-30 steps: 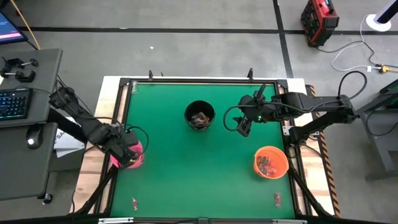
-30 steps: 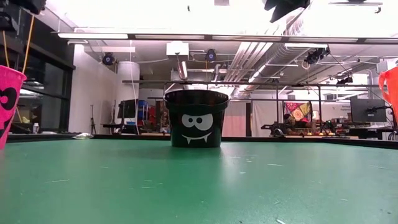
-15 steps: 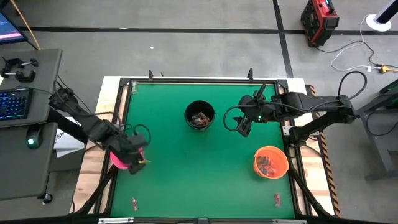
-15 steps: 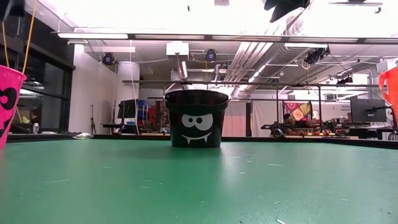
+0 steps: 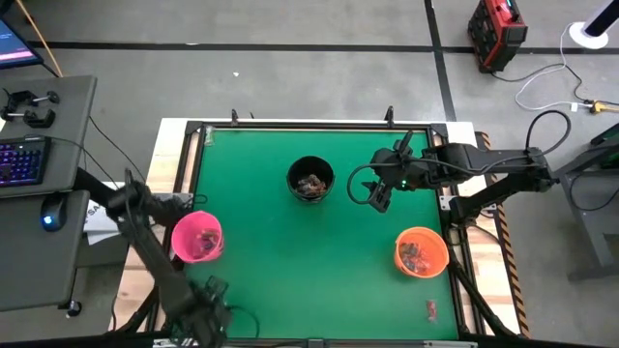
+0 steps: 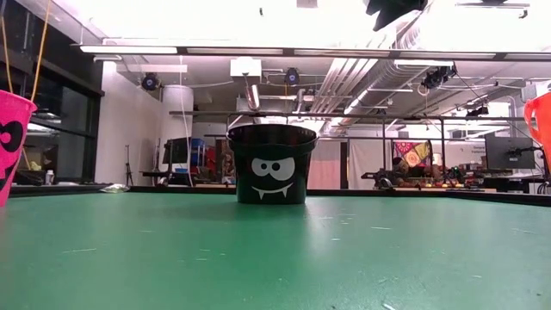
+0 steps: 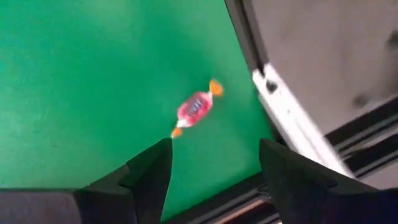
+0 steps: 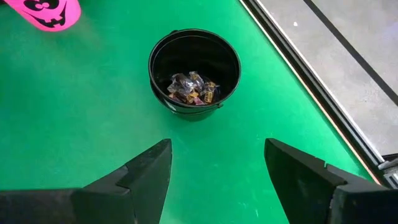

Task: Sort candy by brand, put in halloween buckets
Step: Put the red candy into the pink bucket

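Three halloween buckets stand on the green table: pink at the left, black at the far middle, orange at the right, each with candy inside. My left gripper hangs open at the near left corner. It points down over a red candy with orange ends that lies on the mat ahead of the fingers, untouched. My right gripper hovers open to the right of the black bucket. Another red candy lies near the front right corner.
The table's dark frame rail runs close beside the candy under my left gripper. In the low view the black bucket stands mid-table, the pink one at the left border and the orange one at the right. A desk with keyboard stands off-table left.
My left gripper has left its place over the pink bucket and swung quickly toward the table's near edge and downward, rolling as it went. It now hangs over the candy in the near left corner. The pink bucket stands uncovered where it was.
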Robot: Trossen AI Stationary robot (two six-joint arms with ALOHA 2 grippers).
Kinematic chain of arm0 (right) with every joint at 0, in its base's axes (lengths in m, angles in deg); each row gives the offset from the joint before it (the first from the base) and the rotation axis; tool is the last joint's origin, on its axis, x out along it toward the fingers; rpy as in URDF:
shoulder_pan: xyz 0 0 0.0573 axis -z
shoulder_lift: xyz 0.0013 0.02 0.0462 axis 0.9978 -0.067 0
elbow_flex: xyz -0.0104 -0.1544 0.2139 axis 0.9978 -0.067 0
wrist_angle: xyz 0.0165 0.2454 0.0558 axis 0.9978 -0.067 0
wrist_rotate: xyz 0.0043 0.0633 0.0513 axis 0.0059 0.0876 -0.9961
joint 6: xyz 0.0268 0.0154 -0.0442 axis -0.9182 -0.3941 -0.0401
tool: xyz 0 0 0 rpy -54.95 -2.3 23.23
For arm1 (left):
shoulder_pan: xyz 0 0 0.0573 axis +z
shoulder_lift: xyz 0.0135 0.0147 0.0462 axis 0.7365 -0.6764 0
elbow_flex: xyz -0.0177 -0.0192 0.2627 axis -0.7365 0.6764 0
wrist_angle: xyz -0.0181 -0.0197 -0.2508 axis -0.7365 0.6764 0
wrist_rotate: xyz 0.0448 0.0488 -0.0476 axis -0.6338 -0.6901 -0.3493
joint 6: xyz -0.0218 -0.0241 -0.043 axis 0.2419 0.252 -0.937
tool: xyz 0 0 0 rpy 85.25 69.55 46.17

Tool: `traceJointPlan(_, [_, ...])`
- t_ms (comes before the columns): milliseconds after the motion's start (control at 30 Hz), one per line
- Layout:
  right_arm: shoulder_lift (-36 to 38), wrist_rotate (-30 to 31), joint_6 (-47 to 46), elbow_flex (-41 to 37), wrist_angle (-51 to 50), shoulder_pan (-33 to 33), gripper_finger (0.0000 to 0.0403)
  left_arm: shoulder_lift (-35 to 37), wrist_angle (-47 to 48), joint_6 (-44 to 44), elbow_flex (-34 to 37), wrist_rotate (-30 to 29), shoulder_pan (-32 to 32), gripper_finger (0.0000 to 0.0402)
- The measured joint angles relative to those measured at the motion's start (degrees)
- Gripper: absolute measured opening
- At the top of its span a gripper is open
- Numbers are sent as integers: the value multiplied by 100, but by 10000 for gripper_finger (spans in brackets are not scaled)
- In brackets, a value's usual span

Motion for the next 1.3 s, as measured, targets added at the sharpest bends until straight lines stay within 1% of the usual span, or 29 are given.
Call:
traceJointPlan(133, [0, 2, 22, 0, 0, 1, 250, -464, 18, 416, -1, -37, -281, 226])
traceJointPlan(233, [0, 2, 22, 0, 0, 2, 250, -634, -53, 610, -1, -62, -389, 226])
traceJointPlan(333, [0, 4, 22, 0, 0, 1, 250, -731, -150, 774, -1, -260, -425, 226])
traceJointPlan(467, [0, 4, 19, 0, 2, 0, 250, -828, -395, 766, 8, -611, -410, 226])
traceJointPlan(567, [0, 4, -50, 0, 2, 1, 250, -836, -799, 575, 220, -633, -408, 226])
traceJointPlan(767, [0, 4, -87, 0, 0, 0, 250, -840, -835, 529, 532, -703, -379, 221])
traceJointPlan(833, [0, 4, -122, 0, 0, 0, 250, -827, -846, 537, 576, -652, -348, 204])
traceJointPlan(900, [0, 4, -172, 0, -1, 0, 250, -827, -845, 599, 581, -592, -292, 170])
traceJointPlan(967, [0, 4, -196, 0, -1, 0, 250, -832, -820, 621, 542, -498, -196, 116])
traceJointPlan(1033, [0, 4, -196, 0, -2, 0, 250, -825, -879, 620, 470, -357, -49, 48])
traceJointPlan(1067, [0, 4, -196, 0, -2, 0, 250, -770, -931, 582, 462, -289, 30, 28])
traceJointPlan(1100, [0, 4, -202, 0, -2, 0, 250, -684, -951, 489, 456, -262, 129, 20])
traceJointPlan(1167, [0, 3, -223, 0, -4, 0, 250, -416, -910, 290, 451, -350, 353, 25])
traceJointPlan(1233, [0, 3, -221, 0, -4, 0, 250, -8, -796, 231, 451, -536, 591, 27])
traceJointPlan(1300, [0, 2, -220, 1, -4, 0, 250, 517, -743, 241, 449, -864, 847, 18])
